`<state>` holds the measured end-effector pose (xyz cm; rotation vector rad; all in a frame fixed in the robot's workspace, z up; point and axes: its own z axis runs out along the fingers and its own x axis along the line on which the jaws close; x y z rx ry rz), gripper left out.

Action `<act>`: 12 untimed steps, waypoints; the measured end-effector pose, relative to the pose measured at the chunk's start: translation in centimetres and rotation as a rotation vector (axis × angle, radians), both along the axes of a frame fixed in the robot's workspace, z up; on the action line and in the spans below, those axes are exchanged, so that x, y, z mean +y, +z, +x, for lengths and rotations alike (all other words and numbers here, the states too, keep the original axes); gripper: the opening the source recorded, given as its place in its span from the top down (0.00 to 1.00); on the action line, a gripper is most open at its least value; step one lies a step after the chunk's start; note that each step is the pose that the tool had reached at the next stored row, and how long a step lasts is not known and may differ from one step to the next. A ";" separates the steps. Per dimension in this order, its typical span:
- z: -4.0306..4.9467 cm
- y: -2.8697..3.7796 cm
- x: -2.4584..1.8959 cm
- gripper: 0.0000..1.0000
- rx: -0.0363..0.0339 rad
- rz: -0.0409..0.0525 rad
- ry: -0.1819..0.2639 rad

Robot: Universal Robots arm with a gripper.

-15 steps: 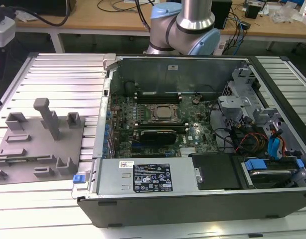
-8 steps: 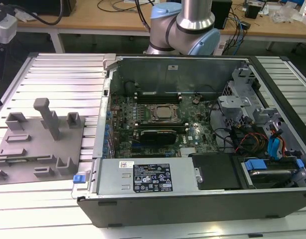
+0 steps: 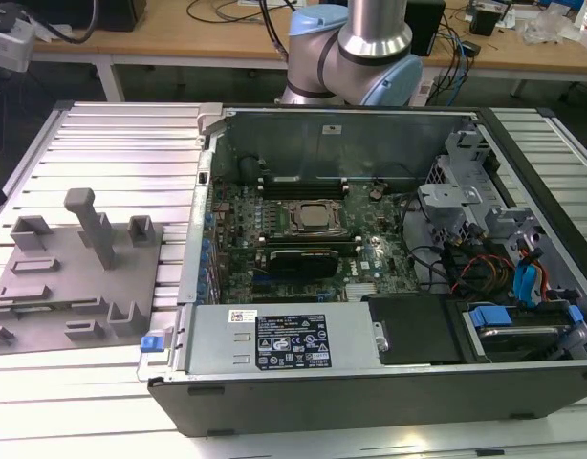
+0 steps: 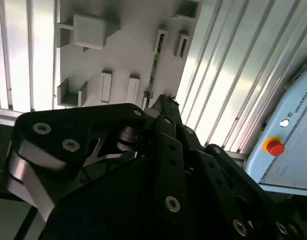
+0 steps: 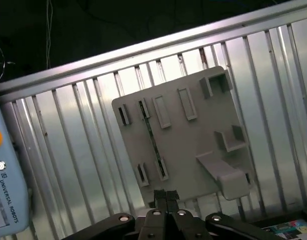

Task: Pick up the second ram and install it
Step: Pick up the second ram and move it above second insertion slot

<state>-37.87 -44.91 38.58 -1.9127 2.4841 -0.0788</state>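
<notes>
The second ram [image 5: 152, 140] is a thin green stick standing on edge in the slotted holders of a grey fixture plate [image 5: 193, 135]; it also appears in the second wrist view [image 4: 154, 65]. My gripper [image 5: 166, 194] hangs well above the near edge of that plate, with its black fingers [image 4: 166, 107] pressed together and nothing between them. In the exterior view the fixture plate [image 3: 74, 277] lies to the left of the open computer case [image 3: 370, 258]. Long black memory slots [image 3: 303, 182] run beside the processor socket [image 3: 313, 218] on the motherboard.
The ribbed metal table [image 3: 112, 143] carries both plate and case. A tall grey post [image 3: 93, 225] rises from the plate. The arm's base [image 3: 351, 48] stands behind the case. A pendant with a red button [image 4: 275, 147] lies near the table edge. Cables and drive bays [image 3: 504, 268] crowd the case's right side.
</notes>
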 end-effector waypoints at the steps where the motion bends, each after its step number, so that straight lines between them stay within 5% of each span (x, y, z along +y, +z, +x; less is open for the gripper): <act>1: 0.00 0.00 0.00 0.89 0.0053 0.0252 0.006; 2: 0.00 -0.01 0.01 0.89 0.0063 0.0318 0.015; 10: 0.00 -0.03 0.00 0.89 0.0095 0.0302 0.214; 12: 0.00 -0.02 0.00 0.89 0.0096 0.0302 0.219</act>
